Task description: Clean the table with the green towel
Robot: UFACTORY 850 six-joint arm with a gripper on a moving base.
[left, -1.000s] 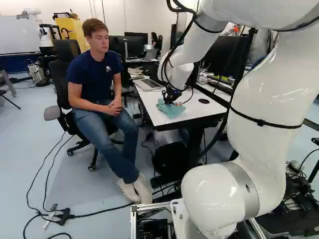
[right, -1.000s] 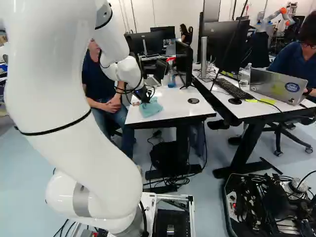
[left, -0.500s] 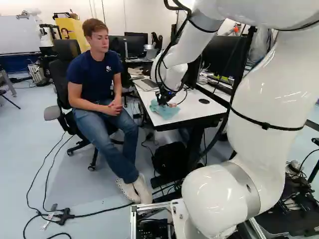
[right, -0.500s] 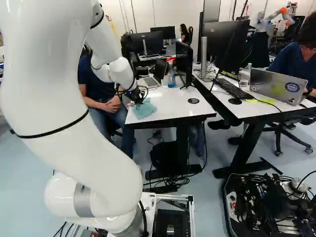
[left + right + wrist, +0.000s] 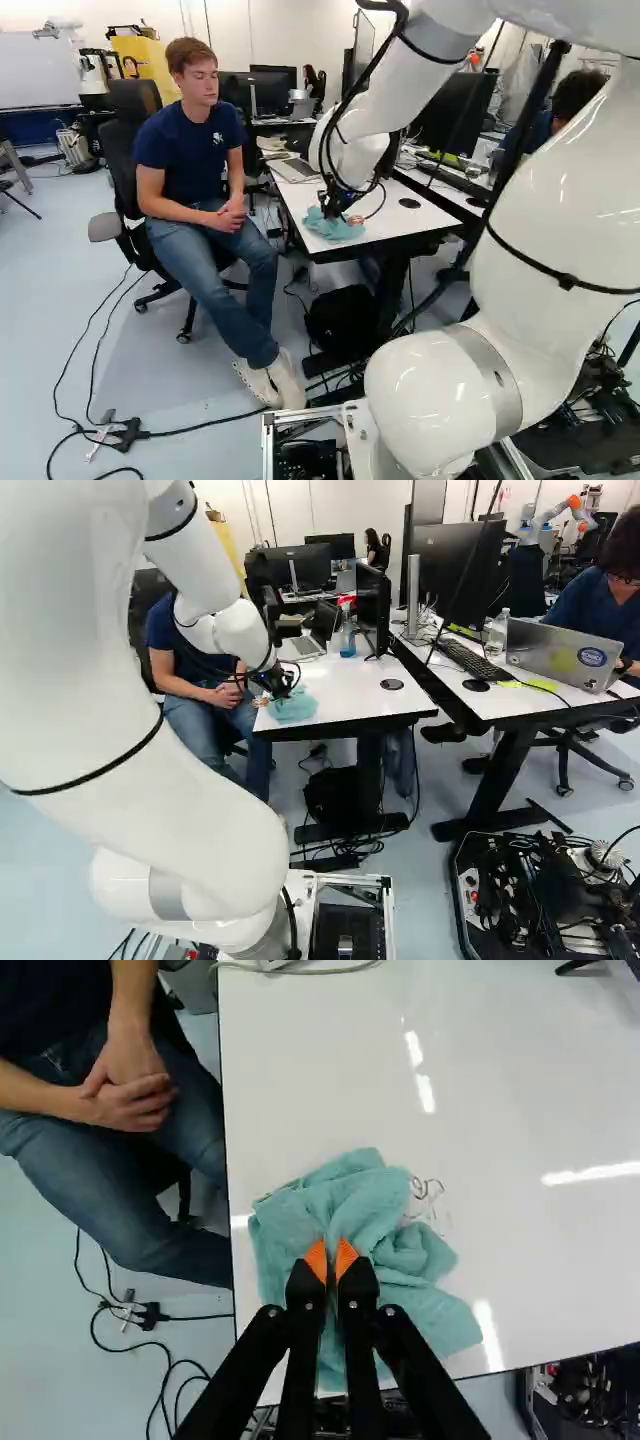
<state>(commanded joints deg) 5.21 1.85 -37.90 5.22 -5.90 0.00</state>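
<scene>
The gripper point(image 5: 334, 202) is low over the white table point(image 5: 400, 222) in the left base view, its tips down at the green towel point(image 5: 338, 229). Seen from the wrist, the gripper point(image 5: 331, 1260) is shut on a fold of the towel point(image 5: 300, 1222), orange pads close together. The crumpled cloth spreads around and ahead of the fingers, near a corner of the tabletop. Dark scribbled marks point(image 5: 428, 1192) show on the white surface right beside the towel; whether more lie under it is hidden.
A seated person's clasped hands point(image 5: 130, 1100) are close beside the table edge. A laptop point(image 5: 303, 647), a spray bottle point(image 5: 347, 635) and a monitor point(image 5: 372, 605) stand farther back on the table. A second desk point(image 5: 520, 695) adjoins it. Another robot point(image 5: 560, 512) stands far behind.
The gripper has moved toward the person's side and then nearer the table's front edge. The towel has shifted with it and bunched differently. The base has not moved.
</scene>
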